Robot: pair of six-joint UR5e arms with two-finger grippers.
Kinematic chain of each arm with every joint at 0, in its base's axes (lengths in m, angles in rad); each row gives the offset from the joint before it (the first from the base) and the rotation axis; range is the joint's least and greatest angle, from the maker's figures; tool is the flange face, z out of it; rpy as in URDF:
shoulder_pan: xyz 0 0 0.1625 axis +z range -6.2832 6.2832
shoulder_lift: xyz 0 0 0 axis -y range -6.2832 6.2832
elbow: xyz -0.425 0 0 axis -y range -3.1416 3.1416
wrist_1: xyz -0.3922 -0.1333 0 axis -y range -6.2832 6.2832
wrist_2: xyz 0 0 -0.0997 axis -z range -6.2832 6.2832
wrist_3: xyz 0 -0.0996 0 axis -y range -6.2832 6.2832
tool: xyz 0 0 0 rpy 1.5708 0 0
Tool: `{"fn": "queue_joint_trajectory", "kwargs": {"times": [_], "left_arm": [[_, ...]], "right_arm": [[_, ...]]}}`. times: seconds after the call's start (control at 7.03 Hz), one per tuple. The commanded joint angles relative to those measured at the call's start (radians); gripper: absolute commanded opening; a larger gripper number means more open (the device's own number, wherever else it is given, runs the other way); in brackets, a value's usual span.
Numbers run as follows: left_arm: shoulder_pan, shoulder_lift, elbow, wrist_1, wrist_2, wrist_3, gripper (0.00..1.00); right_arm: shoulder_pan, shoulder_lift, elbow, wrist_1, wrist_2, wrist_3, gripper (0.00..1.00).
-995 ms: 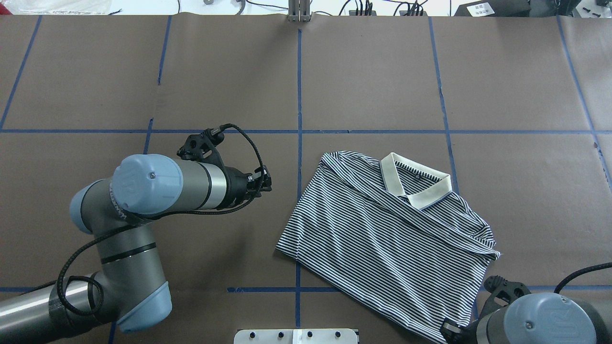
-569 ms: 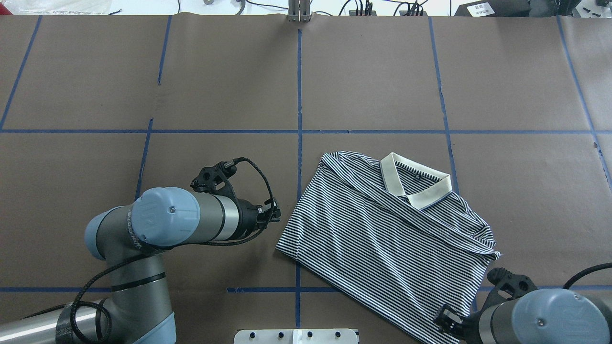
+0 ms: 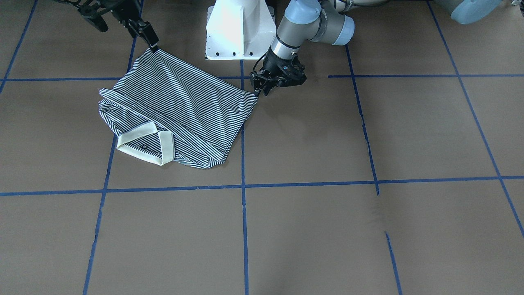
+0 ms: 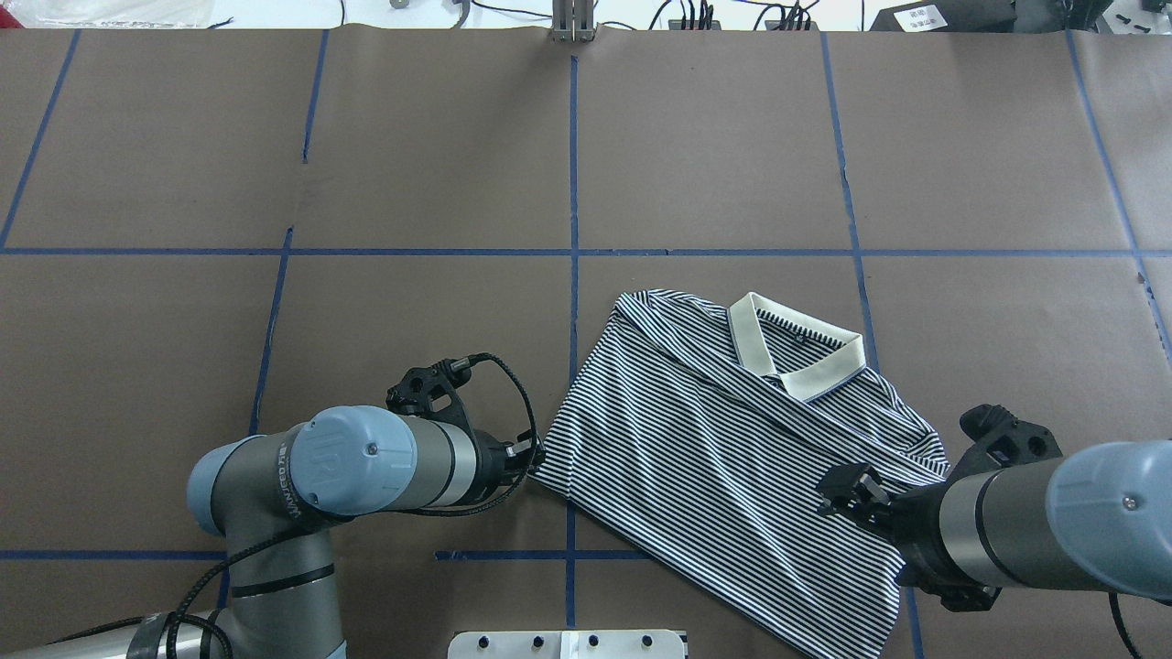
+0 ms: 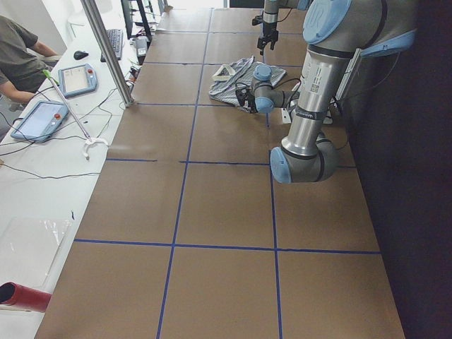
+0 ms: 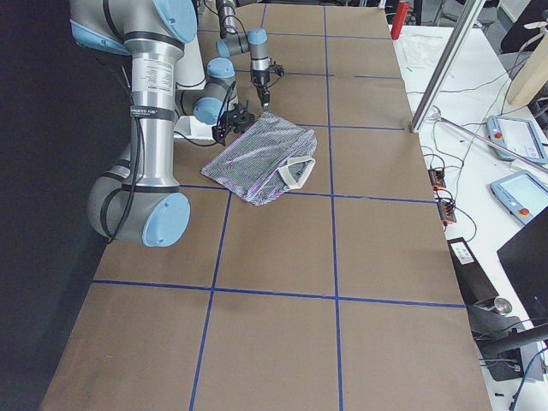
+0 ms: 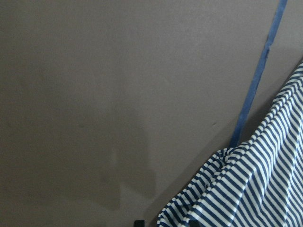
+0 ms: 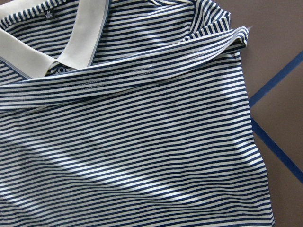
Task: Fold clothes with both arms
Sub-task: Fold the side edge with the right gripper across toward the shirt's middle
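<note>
The striped polo shirt (image 4: pixel 723 458) lies folded on the brown table, its cream collar (image 4: pixel 797 357) at the far side. It also shows in the front view (image 3: pixel 180 106). My left gripper (image 4: pixel 537 455) is low at the shirt's near-left corner and looks open; in the front view (image 3: pixel 258 89) its tips sit right at that corner. The left wrist view shows the corner (image 7: pixel 236 198) at the bottom edge. My right gripper (image 4: pixel 835 490) hovers above the shirt's right side and looks open and empty. The right wrist view looks down on the shirt (image 8: pixel 142 142).
The white pedestal base (image 3: pixel 239 28) stands at the near edge between the arms. Blue tape lines (image 4: pixel 573 183) cross the brown table. An operator (image 5: pixel 18 56), tablets (image 5: pixel 78 78) and a metal post (image 5: pixel 106 49) are past the far edge.
My left gripper moved nearer and right, down to the shirt's near-left corner. My right arm swung from the table's near edge to over the shirt's right side. The shirt has not moved.
</note>
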Motion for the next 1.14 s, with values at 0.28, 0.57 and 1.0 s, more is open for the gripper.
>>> {"fn": "queue_joint_trajectory", "kwargs": {"times": [0.28, 0.57, 1.0], "left_arm": [[0.009, -0.008, 0.026, -0.001, 0.002, 0.003, 0.42], [0.012, -0.02, 0.031, -0.002, 0.009, 0.003, 0.42], [0.012, -0.031, 0.048, -0.005, 0.014, 0.004, 0.32]], "right_arm": [[0.035, 0.015, -0.035, 0.0, 0.0, -0.01, 1.0], [0.037, 0.013, -0.035, -0.001, 0.0, -0.01, 1.0], [0.03, 0.013, -0.043, -0.001, -0.001, -0.011, 1.0]]}}
